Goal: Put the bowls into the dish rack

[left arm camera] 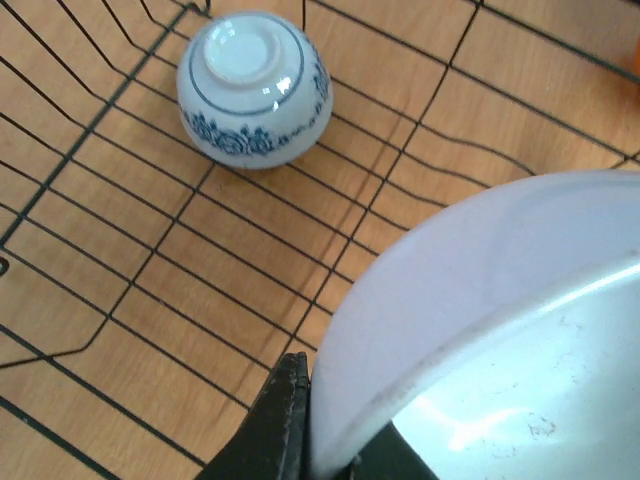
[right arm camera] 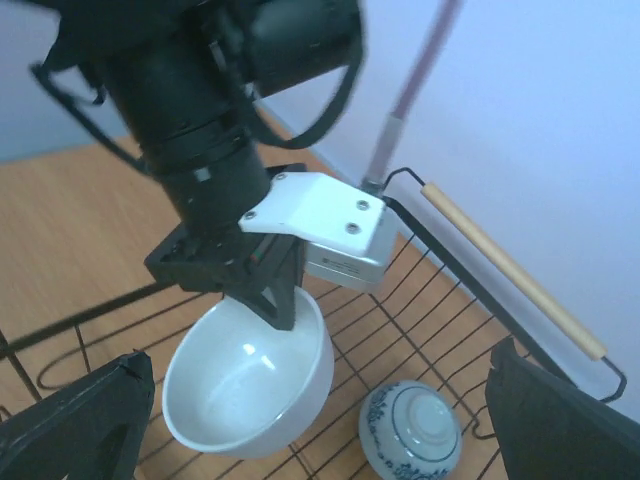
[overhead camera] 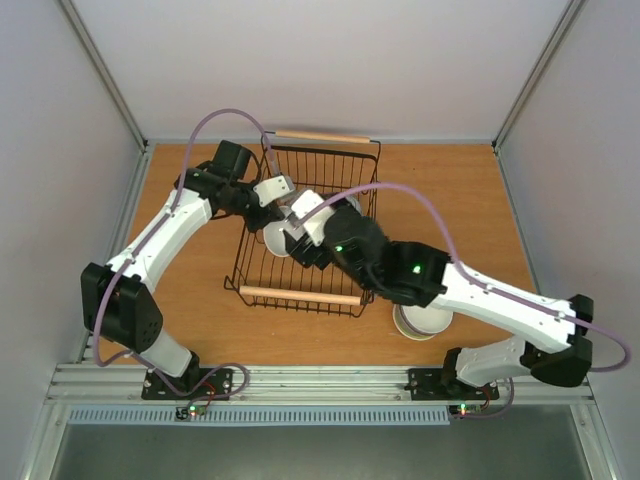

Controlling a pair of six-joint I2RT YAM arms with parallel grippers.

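Holding the white bowl (right arm camera: 250, 390) by its rim: the left gripper (right arm camera: 282, 300) is pinched onto the bowl's 12 o'clock edge in the right wrist view, one finger inside and one outside. The bowl hangs within the dish rack (overhead camera: 330, 165), mouth up and slightly tipped. It looks clear of the wire floor, but I can't confirm that.

It's round, so there's no long axis to align; only the mouth direction matters. The rack's long axis runs 12–6 in the top view.

The patterned bowl (right arm camera: 412, 432) sits upside down on the rack floor at about 2 o'clock from the held bowl, not touching it.

The right gripper (right arm camera: 318, 400) hovers over the rack, jaws wide apart, empty.

My read is lower straight down and release, staying off the 2 o'clock side. Another bowl on the table (overhead camera: 422, 322) lies at 4 o'clock outside the rack, and the right arm is nearer to it.
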